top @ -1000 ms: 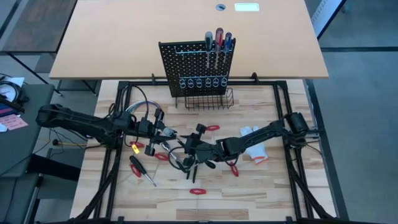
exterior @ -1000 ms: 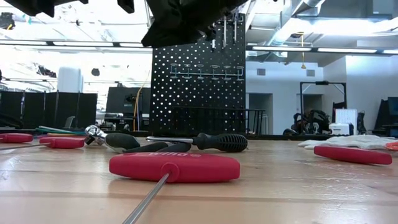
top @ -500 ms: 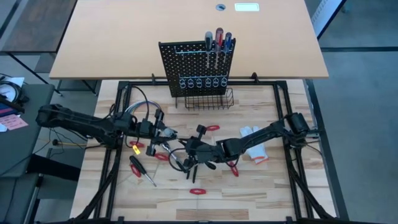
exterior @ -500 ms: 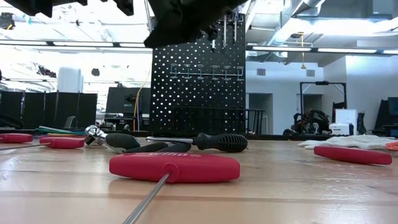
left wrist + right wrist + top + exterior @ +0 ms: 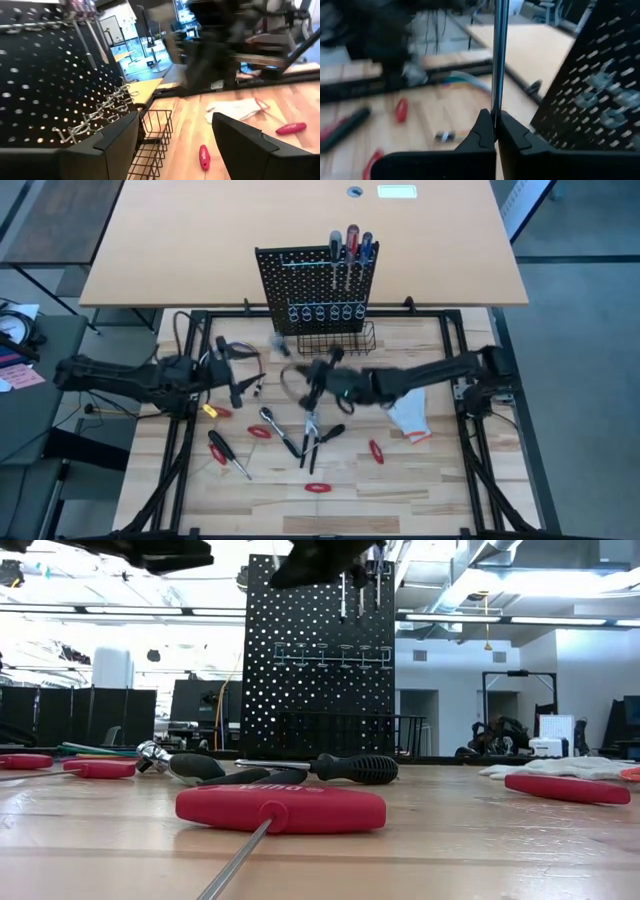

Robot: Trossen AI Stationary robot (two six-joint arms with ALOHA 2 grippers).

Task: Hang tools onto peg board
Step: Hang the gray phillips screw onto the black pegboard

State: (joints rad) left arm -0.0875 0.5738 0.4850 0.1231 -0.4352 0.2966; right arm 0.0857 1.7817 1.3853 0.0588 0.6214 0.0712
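tools are split between the table and the peg board (image 5: 318,282): three screwdrivers (image 5: 351,246) already stand in the board's top row, and the rest lie scattered on the wood below my arms, among them a black-handled screwdriver (image 5: 352,768), a red t-handle driver (image 5: 281,808) nearest the low camera, and a ratchet wrench (image 5: 152,753)

my right gripper (image 5: 495,131) is up off the table, just in front of the board's wire basket (image 5: 336,339), and its fingers (image 5: 481,129) are pinched together on a thin metal shaft (image 5: 499,55) that rises straight up between them (which tool it belongs to i cannot tell, the handle is out of sight). the perforated panel is close on one side of that shaft, its ring holders (image 5: 609,95) near

my left gripper (image 5: 175,137) hangs off to the board's left, above the table and well apart from my right one. its fingers (image 5: 245,137) are spread wide with nothing between them. past them i see the board's ring holders, the basket at its base, a small red handle (image 5: 203,156) on the wood, another red-handled tool (image 5: 291,128) farther off, and a white glove (image 5: 233,109) beyond
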